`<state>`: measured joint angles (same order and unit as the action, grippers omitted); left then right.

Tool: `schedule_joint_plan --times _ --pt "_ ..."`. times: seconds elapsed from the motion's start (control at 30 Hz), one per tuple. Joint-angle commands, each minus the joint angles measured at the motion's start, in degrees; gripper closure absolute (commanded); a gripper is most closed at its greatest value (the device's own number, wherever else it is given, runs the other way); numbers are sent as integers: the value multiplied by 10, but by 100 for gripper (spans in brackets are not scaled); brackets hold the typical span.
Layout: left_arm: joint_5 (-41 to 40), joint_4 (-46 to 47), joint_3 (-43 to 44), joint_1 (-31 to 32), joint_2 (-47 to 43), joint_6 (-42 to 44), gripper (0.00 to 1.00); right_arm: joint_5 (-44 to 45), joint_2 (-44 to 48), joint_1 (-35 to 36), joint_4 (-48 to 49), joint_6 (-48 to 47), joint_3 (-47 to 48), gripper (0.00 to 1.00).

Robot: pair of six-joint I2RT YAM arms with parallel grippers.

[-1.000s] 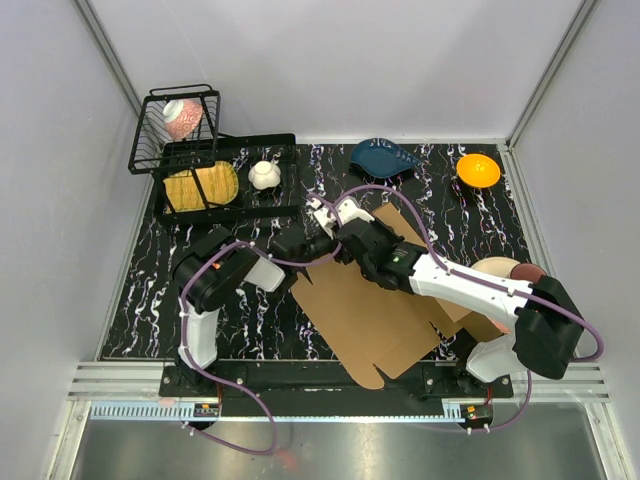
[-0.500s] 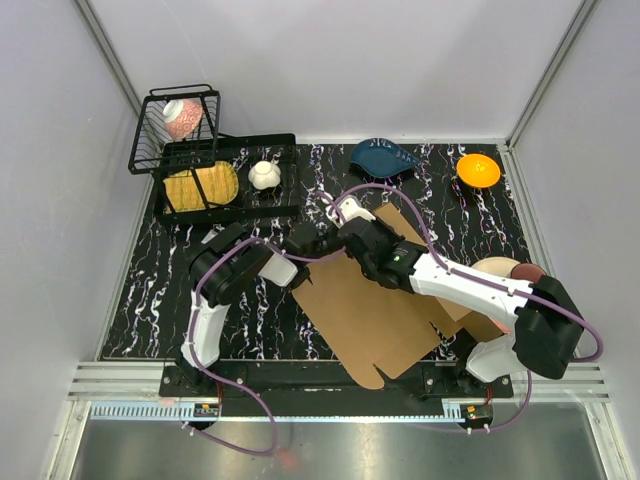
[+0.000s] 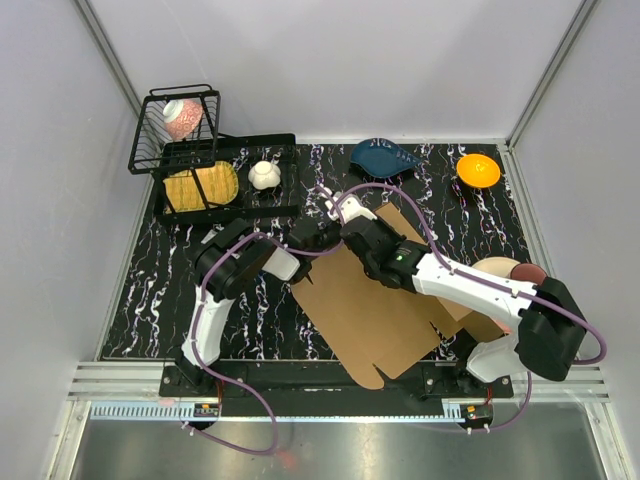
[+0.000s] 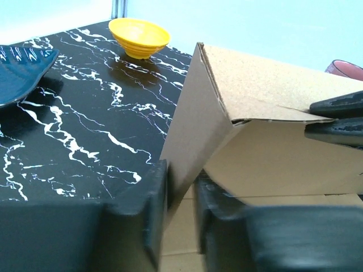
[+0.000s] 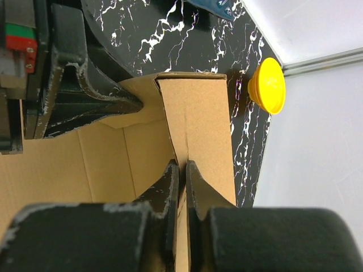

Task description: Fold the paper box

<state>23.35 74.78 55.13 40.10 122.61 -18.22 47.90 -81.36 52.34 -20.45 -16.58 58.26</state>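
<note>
Early stage of folding: one end raised, the rest flat.
The paper box (image 3: pixel 380 305) lies mostly as a flat sheet centre-right on the table (image 3: pixel 150 290). Only its far end stands up, creased into a corner. The left hand (image 4: pixel 180 190) pinches one raised panel and the right hand (image 5: pixel 182 175) clamps narrowly on the adjoining one. The other walls and flaps are judged unfolded. The board is plain brown corrugated and unprinted.

paper box (image 3: pixel 372 312), brown cardboard, mostly flat, far flap raised

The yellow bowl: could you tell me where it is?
Top view: the yellow bowl sits in the far right corner, right of the blue dish.
</note>
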Motion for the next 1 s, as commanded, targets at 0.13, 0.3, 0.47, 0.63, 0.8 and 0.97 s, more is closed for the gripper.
schedule_joint_plan --times 0.13,0.3,0.47,0.63,0.8,0.97 --pt "-9 174 44 -10 8 -43 40 -166 -20 20 -54 64 -17 96" --pt "-1 161 52 -7 3 -28 78 -164 -23 20 -57 64 -10 96" --pt "-23 136 13 -2 -24 18 100 -154 -20 20 -68 73 11 89" --pt "-49 113 -20 2 -53 48 100 -155 -6 20 -77 84 46 72" --pt "-87 53 -46 14 -98 86 100 -147 32 20 -86 97 69 46" --pt "-108 -16 -43 23 -131 118 99 -146 77 20 -91 105 72 29"
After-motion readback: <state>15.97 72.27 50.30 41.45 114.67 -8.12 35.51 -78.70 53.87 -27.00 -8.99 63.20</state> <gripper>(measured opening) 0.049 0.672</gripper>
